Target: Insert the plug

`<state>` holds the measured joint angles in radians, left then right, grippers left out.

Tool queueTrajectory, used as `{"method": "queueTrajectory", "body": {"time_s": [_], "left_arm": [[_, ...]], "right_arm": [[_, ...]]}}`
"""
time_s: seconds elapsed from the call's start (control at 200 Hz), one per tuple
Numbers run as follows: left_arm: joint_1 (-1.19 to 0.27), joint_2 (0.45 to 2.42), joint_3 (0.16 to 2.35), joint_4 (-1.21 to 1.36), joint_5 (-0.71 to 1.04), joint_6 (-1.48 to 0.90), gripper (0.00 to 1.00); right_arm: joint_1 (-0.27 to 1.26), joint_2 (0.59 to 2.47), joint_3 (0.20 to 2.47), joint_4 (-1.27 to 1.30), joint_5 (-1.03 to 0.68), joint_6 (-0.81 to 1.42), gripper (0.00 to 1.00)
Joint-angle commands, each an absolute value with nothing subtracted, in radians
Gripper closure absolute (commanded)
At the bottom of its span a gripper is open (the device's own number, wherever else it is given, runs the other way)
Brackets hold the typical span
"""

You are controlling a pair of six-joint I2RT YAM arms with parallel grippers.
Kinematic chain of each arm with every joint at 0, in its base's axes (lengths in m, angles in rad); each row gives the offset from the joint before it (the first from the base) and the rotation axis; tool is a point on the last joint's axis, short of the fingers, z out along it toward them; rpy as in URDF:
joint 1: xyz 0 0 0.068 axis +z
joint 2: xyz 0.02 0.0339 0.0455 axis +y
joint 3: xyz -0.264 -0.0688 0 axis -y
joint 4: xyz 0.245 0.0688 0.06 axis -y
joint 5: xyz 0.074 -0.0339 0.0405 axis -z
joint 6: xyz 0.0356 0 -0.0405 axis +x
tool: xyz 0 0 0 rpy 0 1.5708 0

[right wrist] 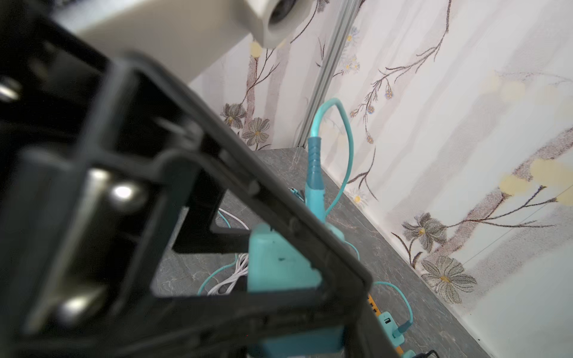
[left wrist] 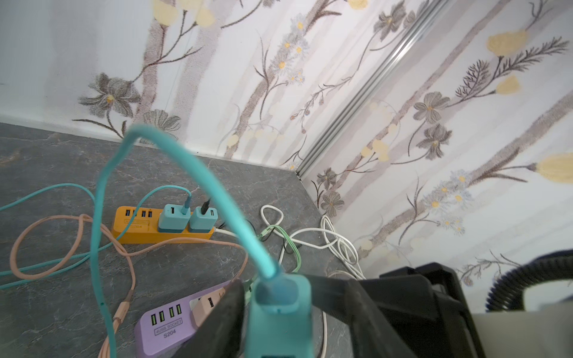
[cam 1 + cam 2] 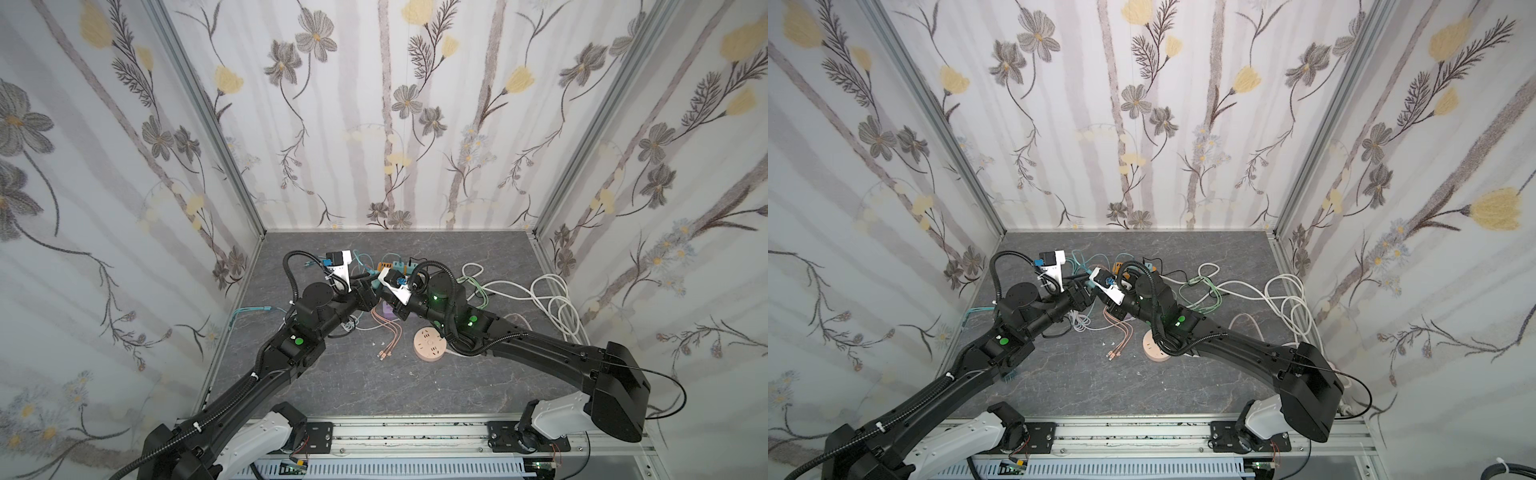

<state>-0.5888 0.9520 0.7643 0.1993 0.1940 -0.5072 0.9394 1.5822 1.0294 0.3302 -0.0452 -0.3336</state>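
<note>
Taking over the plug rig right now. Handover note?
Left tool: around the teal adapter, which is raised above the table; whether it grips is unclear.
Right tool: at the same adapter; grip also unclear.
Things: teal cable loops up from the adapter. Purple strip lies below it. Orange strip lies farther back, with two plugged-in adapters.
Done: adapter lifted.
Left: confirm which tool holds it, then seat it in a strip.

Coiled white cables lie near a flowered wall.
</note>
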Motion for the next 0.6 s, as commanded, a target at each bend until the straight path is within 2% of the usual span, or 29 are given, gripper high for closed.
{"method": "queueTrajectory", "body": {"time_s": [0.0,0.18,0.365,0.6], "left_arm": [[-0.548,0.919,0.867,-0.112,0.282,-0.313,0.38],[-0.367,0.908,0.959,-0.344,0.585,-0.304,0.39],[-0.351,0.968,1.018,-0.409,0.774,-0.309,0.42],[-0.359,0.990,1.022,-0.386,0.758,-0.302,0.45]], "right_arm": [[0.933,1.555,1.036,0.278,-0.065,-0.441,0.74],[0.934,1.521,1.042,0.194,-0.056,-0.585,0.74],[0.952,1.502,1.042,0.197,-0.049,-0.656,0.73],[0.996,1.514,1.063,0.171,-0.021,-0.740,0.73]]}}
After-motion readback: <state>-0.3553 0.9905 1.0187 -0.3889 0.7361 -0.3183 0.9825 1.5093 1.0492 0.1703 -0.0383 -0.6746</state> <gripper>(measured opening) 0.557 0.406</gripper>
